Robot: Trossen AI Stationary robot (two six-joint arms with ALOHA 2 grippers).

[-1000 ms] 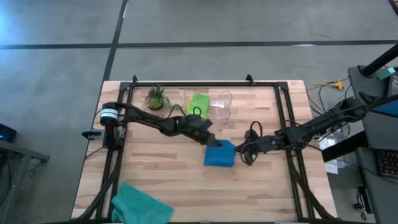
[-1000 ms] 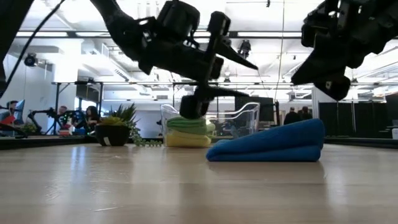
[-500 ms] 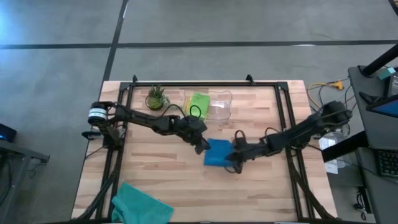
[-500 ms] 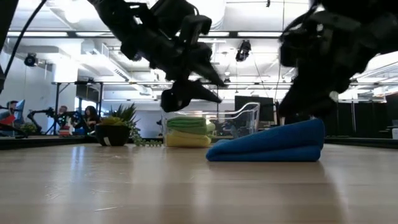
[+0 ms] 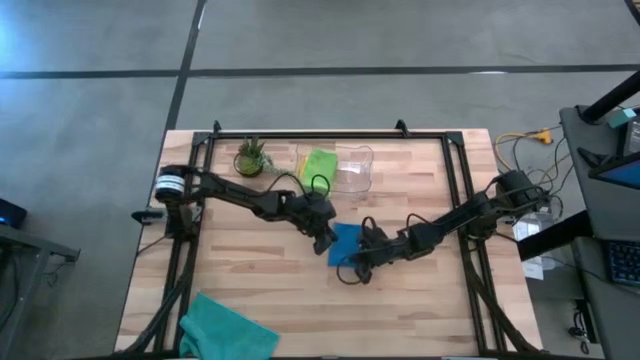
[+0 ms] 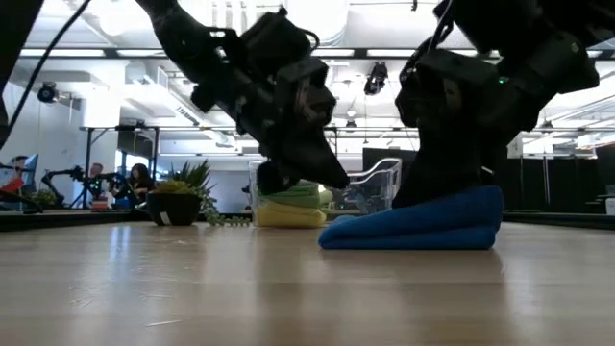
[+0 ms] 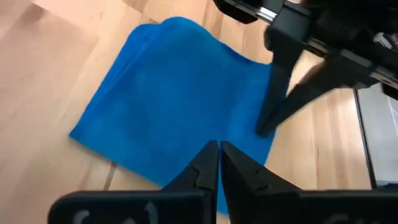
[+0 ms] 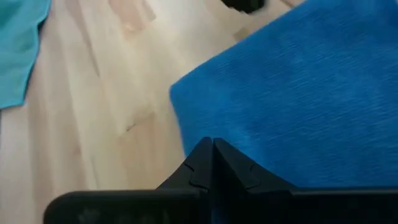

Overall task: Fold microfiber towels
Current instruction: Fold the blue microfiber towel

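A folded blue towel (image 5: pixel 346 240) lies flat on the table's middle, also in the low view (image 6: pixel 423 226). My left gripper (image 7: pixel 219 146) is shut, its tips at the towel's left edge (image 5: pixel 327 243). My right gripper (image 8: pixel 211 144) is shut too. It reaches in from the table's right across the towel, to the near left corner (image 5: pixel 350 272). A lime green towel (image 5: pixel 320 165) lies on a yellow one (image 6: pixel 288 216) in the clear bin (image 5: pixel 355 170). A teal towel (image 5: pixel 225 330) lies crumpled at the near left. My left gripper's shut tips stand over the blue towel's left edge (image 7: pixel 205 180); whether they touch it I cannot tell. My right gripper's shut fingers (image 7: pixel 267 121) slant down from the table's right onto the towel's top, near its near left corner (image 8: pixel 186 106). The towel lies flat on the table.
A small potted plant (image 5: pixel 250 157) stands at the far left beside the bin. A black frame (image 5: pixel 455 170) runs along the table's sides. Bare wood (image 5: pixel 260 280) lies between the blue towel and the teal one.
My left gripper has shut, rolled about its own line and sunk a little at the blue towel's left edge. My right gripper has gone down and toward the table's left, across the blue towel to its near left corner. The towel has stayed in place.
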